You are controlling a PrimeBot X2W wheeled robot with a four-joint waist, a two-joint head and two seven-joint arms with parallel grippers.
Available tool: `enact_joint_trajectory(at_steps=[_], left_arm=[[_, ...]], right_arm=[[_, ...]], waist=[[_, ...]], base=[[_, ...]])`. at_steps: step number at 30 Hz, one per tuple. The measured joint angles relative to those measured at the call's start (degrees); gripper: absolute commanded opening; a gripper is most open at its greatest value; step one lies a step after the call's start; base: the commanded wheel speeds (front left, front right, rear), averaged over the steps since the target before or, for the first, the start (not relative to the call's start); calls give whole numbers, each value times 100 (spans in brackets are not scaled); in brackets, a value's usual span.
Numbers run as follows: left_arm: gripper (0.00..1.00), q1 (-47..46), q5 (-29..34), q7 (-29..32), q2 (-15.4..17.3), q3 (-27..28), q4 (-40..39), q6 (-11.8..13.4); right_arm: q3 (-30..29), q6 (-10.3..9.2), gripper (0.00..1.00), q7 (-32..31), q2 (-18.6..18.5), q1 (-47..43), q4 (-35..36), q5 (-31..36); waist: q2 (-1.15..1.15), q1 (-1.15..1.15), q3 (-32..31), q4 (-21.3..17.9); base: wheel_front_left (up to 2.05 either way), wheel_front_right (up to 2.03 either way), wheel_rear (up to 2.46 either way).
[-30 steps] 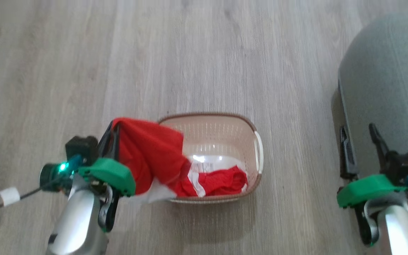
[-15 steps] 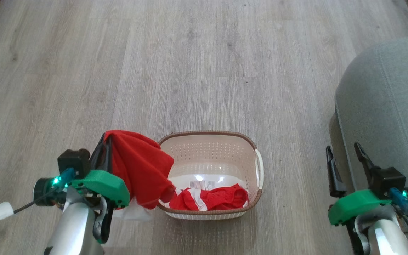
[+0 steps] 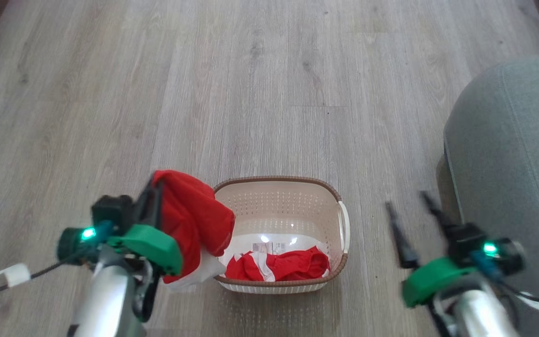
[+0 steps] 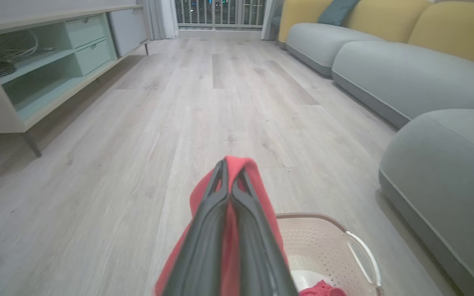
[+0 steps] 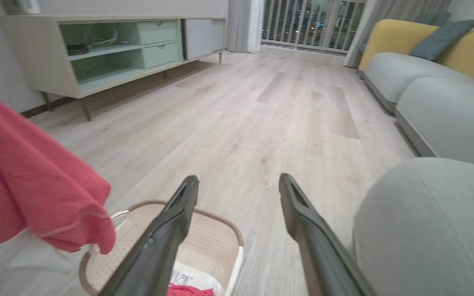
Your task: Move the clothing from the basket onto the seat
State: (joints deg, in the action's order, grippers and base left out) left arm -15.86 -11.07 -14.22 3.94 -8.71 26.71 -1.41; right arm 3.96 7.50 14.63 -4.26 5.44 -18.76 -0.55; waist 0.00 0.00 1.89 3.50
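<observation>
My left gripper is shut on a red garment with white trim, which hangs clear of the floor just left of the basket. The left wrist view shows the fingers pinched together with red fabric draped over their tips. A second red and white garment lies in the basket's near end beside a label sticker. My right gripper is open, blurred, between the basket and the grey seat. In the right wrist view its fingers spread above the floor right of the basket.
Pale wood flooring stretches all around the basket. A low cabinet with pale green shelves runs along the left wall. Further grey sofa cushions with yellow backs line the right side. A cable with a white tag trails from my left wrist.
The head camera has tilted, shifting the whole picture. My left gripper has lifted the red garment a little higher. My right gripper has swung left, away from the seat toward the basket.
</observation>
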Motion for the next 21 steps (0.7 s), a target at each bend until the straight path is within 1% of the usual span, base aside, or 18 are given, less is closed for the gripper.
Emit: enact_joint_trajectory(at_steps=[3, 5, 7, 10, 11, 12, 16, 17, 19, 21], left_arm=[[0, -13, 30, 0, -34, -300, -96, -146], [0, -62, 55, 14, -62, -539, -179, -269], [0, -124, 40, 155, -75, -846, -294, -408], [0, -225, 16, 324, -83, -1261, -494, -504], [0, -225, 16, 324, -83, -1261, -494, -504], [0, -290, -14, 427, -82, -1550, -647, -552], [0, -357, -230, 560, -80, -2125, -1020, -600], [0, -357, -230, 560, -80, -2125, -1020, -600], [0, -413, -419, 593, -62, -2493, -1236, -600], [0, -481, -661, 606, 25, -2887, -1460, -601]], right_arm=[[780, 0, 100, 0, -140, 160, -9, -155], [1349, 0, 100, 0, -253, 410, -63, -305], [1948, 1, 100, 0, -378, 748, -129, -447], [2644, 1, 100, 0, -525, 1223, -213, -675], [2644, 1, 100, 0, -525, 1223, -213, -675], [3054, 1, 100, 0, -628, 1479, -314, -823], [3723, 1, 100, 0, -806, 1834, -570, -1069], [3723, 1, 100, 0, -806, 1834, -570, -1069], [4013, 1, 100, 0, -882, 1981, -743, -1191], [4291, 1, 100, 0, -951, 2121, -913, -1303]], waist=[[0, 0, -16, 20], [0, 0, -22, 42], [0, 0, -30, 71], [0, 0, -39, 127], [0, 0, -39, 127], [0, 0, -50, 174], [0, 0, -68, 268], [0, 0, -68, 268], [0, 0, -80, 310], [0, 0, -89, 342]], base=[[0, 0, 0], [0, 0, 0], [0, 0, 0], [0, 0, 0], [0, 0, 0], [0, 0, 0], [0, 0, 0], [0, 0, 0], [0, 0, 0], [0, 0, 0]])
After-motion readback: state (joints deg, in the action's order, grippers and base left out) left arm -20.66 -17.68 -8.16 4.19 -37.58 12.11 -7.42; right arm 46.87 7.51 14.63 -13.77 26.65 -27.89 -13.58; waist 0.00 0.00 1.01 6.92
